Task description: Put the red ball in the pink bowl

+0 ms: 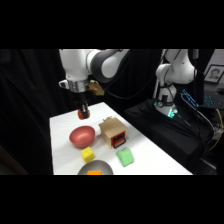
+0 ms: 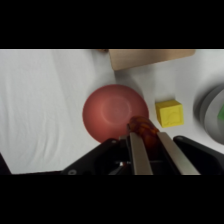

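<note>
- gripper (image 1: 83, 114) hangs from the arm in the upper left of the side view, above the far part of the white table (image 1: 62, 150); fingers clamped on the red ball (image 1: 83, 115).
- wrist view: gripper (image 2: 148, 131) rises from the bottom edge, two pale fingers (image 2: 137, 152) either side of the red ball (image 2: 144, 128), ball pinched at the tips.
- red ball sits in the frame over the lower right rim of the pink bowl (image 2: 114, 112); looks held above the rim, though contact cannot be told from this angle.
- pink bowl (image 1: 82, 135) left of centre in the side view, below the gripper in the frame.
- tan box (image 1: 113, 133) just right of the bowl, a red-edged dark opening on its near face; in the wrist view the tan box (image 2: 150, 57) lies along the top edge.
- yellow block (image 1: 88, 154) below the bowl; in the wrist view yellow block (image 2: 169, 113) right of the bowl, apart from it.
- green block (image 1: 125, 157) lower centre, right of the yellow one.
- grey round dish (image 1: 102, 166) at the bottom edge, a flat orange piece (image 1: 94, 172) in it; dish rim (image 2: 210, 107) at the wrist view's right edge.
</note>
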